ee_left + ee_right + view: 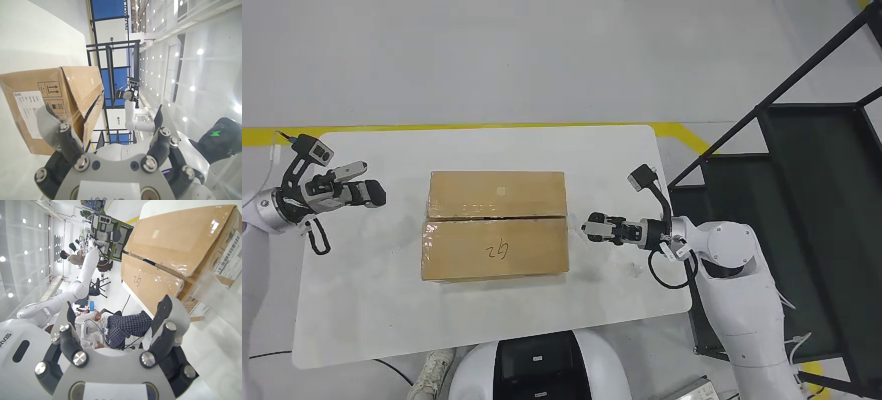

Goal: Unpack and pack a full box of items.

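A brown cardboard box [497, 224] stands mid-table with both top flaps down and clear tape along the seam; a number is written on the near flap. The left wrist view shows one end of the box [54, 102] with a white label. My left gripper [375, 193] hovers well off that end, open and empty, as its wrist view shows [102, 121]. My right gripper [589, 226] is close to the box's other end, near the seam, open with nothing held [117, 308]. The right wrist view looks across the taped box top [170, 247].
The white table [362, 310] has bare room on all sides of the box. A black metal rack [802, 190] stands just off the table's right edge. The table's near edge lies a little way in front of the box.
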{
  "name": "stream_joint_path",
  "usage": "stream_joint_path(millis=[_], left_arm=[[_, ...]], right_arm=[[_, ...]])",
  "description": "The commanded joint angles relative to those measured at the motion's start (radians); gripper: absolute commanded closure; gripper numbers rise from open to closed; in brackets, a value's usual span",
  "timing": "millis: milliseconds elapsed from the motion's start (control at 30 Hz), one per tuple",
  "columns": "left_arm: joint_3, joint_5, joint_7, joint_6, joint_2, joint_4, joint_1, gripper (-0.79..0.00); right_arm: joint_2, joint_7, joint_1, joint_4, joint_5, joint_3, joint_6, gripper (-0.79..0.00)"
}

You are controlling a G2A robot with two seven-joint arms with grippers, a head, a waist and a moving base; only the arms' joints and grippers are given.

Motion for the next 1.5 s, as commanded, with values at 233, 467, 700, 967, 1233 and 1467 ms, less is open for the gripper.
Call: stream_joint_path(millis=[233,467,700,967,1233,1467], left_arm=[[0.001,0.031,0.096,0.024,0.004,-0.103,0.059,-0.785],[0.017,-0.008,0.088,0.028,-0.001,-0.1,0.063,-0.785],[0.012,-0.019,0.082,0.027,0.001,-0.094,0.06,-0.785],[0.008,-0.053,0.061,0.031,0.001,-0.096,0.062,-0.785],[0.011,-0.061,0.06,0.037,0.001,-0.09,0.061,-0.785],[0.014,-0.061,0.063,0.041,0.001,-0.093,0.061,-0.785]], right_arm=[[0.008,0.006,0.087,0.148,0.016,-0.066,-0.005,-0.785],[0.01,-0.004,0.162,0.293,-0.006,-0.141,-0.044,-0.785],[0.012,-0.006,0.199,0.358,-0.004,-0.191,-0.061,-0.785],[0.017,0.004,0.213,0.333,0.0,-0.242,-0.056,-0.785],[0.029,0.003,0.196,0.266,0.036,-0.235,-0.07,-0.785],[0.045,0.039,0.15,0.171,0.097,-0.207,-0.095,-0.785]])
